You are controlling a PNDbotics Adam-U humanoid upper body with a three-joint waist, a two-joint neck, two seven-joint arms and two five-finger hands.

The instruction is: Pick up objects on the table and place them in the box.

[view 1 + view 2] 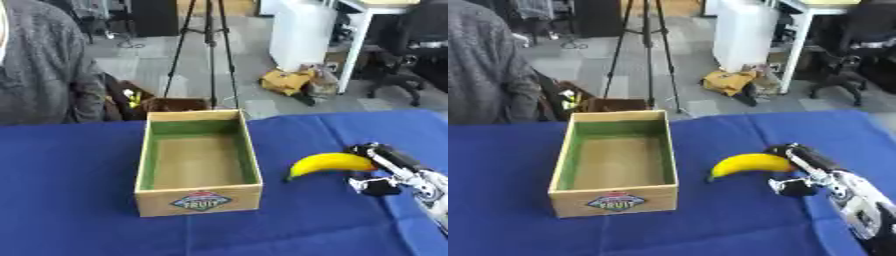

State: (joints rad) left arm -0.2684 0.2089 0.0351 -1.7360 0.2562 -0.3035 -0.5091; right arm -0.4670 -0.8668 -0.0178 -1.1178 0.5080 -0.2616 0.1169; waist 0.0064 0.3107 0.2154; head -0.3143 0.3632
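Right hand on the banana, beside the open box.

We find the right hand entering from the lower right, its fingers curled over the near end of the banana and its thumb below, but the fruit is not yet pinched between them. We see the banana to the right of the box, apart from it, with a strip of bare blue tablecloth between. We note the box stands open-topped, nothing lying inside it. We record wide open cloth to the left of the box and in front of it.
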